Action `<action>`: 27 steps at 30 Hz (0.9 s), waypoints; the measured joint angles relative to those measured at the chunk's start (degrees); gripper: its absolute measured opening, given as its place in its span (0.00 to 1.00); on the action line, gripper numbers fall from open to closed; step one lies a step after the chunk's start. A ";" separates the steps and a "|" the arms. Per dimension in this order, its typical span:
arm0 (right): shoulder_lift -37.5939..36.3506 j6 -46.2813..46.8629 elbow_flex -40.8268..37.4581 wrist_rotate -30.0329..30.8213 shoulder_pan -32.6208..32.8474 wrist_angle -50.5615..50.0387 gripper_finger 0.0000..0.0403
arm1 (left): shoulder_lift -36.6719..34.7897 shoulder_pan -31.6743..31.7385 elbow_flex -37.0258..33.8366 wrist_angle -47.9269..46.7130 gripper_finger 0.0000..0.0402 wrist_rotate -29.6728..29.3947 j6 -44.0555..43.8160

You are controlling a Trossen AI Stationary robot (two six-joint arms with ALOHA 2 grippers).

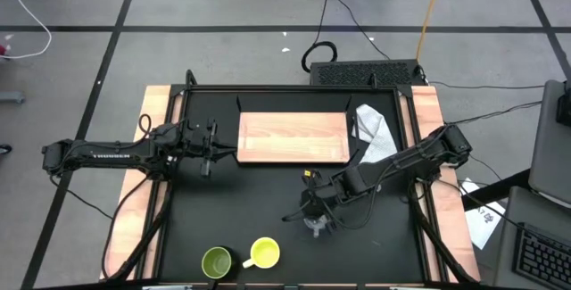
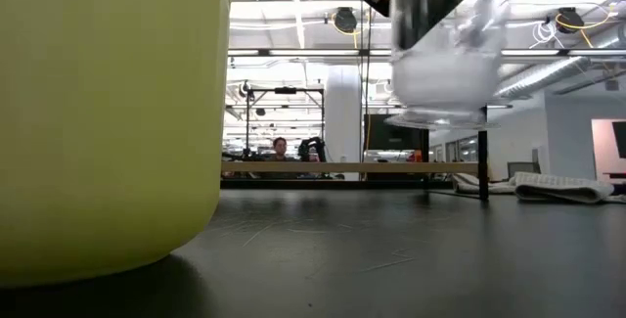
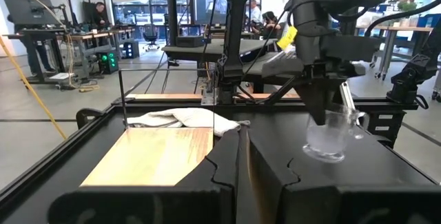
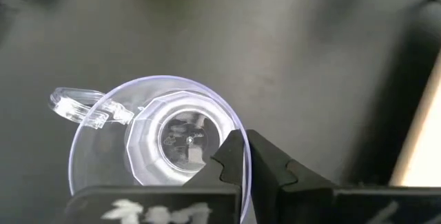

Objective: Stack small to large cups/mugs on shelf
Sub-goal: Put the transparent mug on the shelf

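The small clear glass cup (image 4: 162, 145) hangs in my right gripper (image 4: 249, 160) above the middle of the black table and also shows in the low view (image 2: 445, 59). The yellow mug (image 1: 264, 252) and the olive-green mug (image 1: 217, 261) stand upright on their bases side by side at the table's near edge. The wooden shelf board (image 1: 293, 138) lies flat at the far middle. My left gripper (image 1: 210, 149) is shut and waits off the board's left end, touching nothing. My right gripper holds the glass cup by its rim (image 4: 238, 138), on the side opposite the handle (image 4: 83, 107). One finger (image 4: 227, 158) is inside the cup and the other (image 4: 282, 172) outside, coming from above and pointing down. The cup is lifted clear of the table (image 2: 430, 117) and slightly tilted (image 3: 329, 140).
A crumpled white cloth (image 1: 375, 129) lies at the board's right end. Pale wooden rails (image 1: 152, 147) run along both table sides. Bare black table (image 1: 259, 196) stretches between the board and the two mugs. A person (image 2: 281, 147) sits far off in the room.
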 joint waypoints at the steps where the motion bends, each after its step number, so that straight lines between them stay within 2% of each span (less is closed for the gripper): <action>1: 0.00 0.05 0.00 1.95 0.00 0.15 0.00 | 0.02 0.00 0.00 -0.01 0.08 0.00 0.00; 3: 0.00 1.34 0.00 4.29 0.00 0.90 0.00 | 0.00 0.00 0.00 0.01 0.08 0.00 -0.02; 6: 0.00 2.16 0.00 4.21 -0.55 0.47 0.00 | 0.00 0.00 0.00 0.01 0.08 -0.01 0.00; 12: 0.00 -2.47 0.00 -6.07 -4.25 -0.59 0.00 | 0.00 0.00 0.00 -0.01 0.08 0.00 -0.02; 17: 0.00 -5.72 0.05 -7.56 -8.90 -0.57 0.00 | 0.00 0.00 0.00 -0.01 0.08 0.00 0.00; 22: 0.02 -9.49 3.65 -8.10 -13.16 -2.51 0.00 | 0.00 0.00 0.00 0.01 0.08 0.00 0.00; 27: 0.02 -13.77 8.49 -12.62 -17.63 -2.65 0.00 | 0.00 0.00 0.00 -0.01 0.08 0.00 0.00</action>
